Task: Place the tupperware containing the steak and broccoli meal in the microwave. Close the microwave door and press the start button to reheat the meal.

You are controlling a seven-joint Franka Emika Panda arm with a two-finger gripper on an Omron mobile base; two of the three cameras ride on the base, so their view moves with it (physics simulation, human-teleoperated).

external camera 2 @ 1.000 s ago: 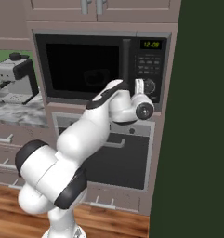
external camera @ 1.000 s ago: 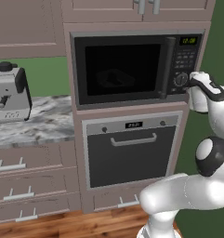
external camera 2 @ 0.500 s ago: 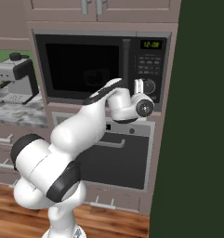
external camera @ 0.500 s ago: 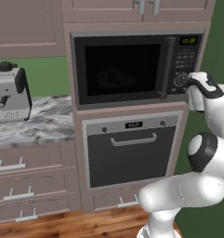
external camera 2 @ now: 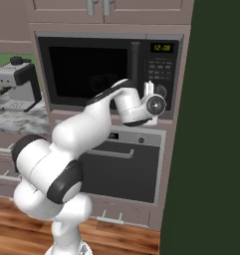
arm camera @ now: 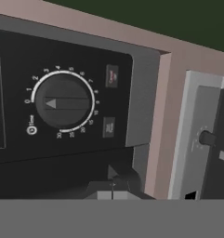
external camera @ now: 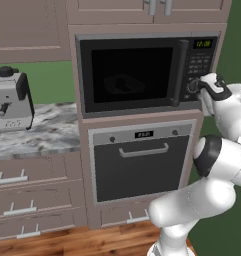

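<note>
The tupperware (external camera: 123, 85) sits inside the microwave (external camera: 147, 72), a faint rectangular outline behind the black glass; what it holds cannot be made out through the window. The microwave door (external camera: 134, 75) is shut flush with the frame, its dark vertical bar handle (external camera: 182, 72) running beside the keypad strip (external camera: 200, 65). Above the keypad the green display (external camera: 202, 44) reads 12:00 or close to it; the last digit is too small to be sure.

The gripper (external camera 2: 149, 90) is at the lower part of the keypad strip, off to the door-handle side of the round dial (arm camera: 64, 102), with the jaws closed together and nothing between them. Whether the tips touch the panel cannot be told. In the hand view the dial carries a ring of numbers from 0 round to 30, a pointer arrow aimed toward the low end, and two small rectangular buttons (arm camera: 111, 75) beside it whose lettering is too blurred to read.

Below the microwave is the oven (external camera: 142, 162) with a horizontal handle, two knobs and a small dark display. To the left, a grey espresso machine (external camera: 11, 100) stands on the marble counter (external camera: 47, 132), over drawers (external camera: 32, 192) with bar pulls. Cabinet doors (external camera: 157, 6) close the space above the microwave.
</note>
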